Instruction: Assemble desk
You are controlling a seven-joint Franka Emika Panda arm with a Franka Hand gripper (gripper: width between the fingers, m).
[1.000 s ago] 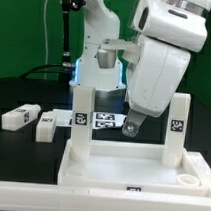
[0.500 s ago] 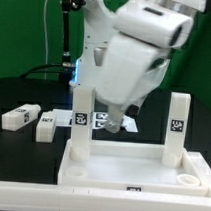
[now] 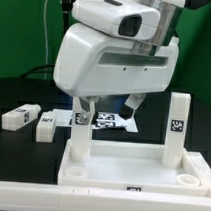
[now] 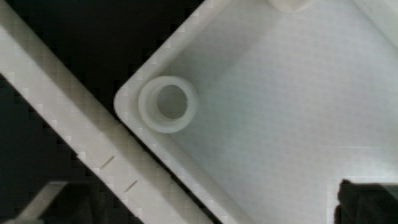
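On the black desk (image 3: 14, 94), a white rimmed top (image 3: 131, 163). To the exterior view's left of the top, a loose leg (image 3: 21, 116) and a second leg (image 3: 49, 125); behind the top, the marker board (image 3: 108, 121).

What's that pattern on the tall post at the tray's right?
A small black-and-white square tag on the white leg; the exterior view shows it best.

We see the big white arm (image 3: 114, 49) hanging low and pointing down. Its hand (image 3: 109, 108) has both fingers (image 3: 85, 110) spread wide apart, holding nothing.
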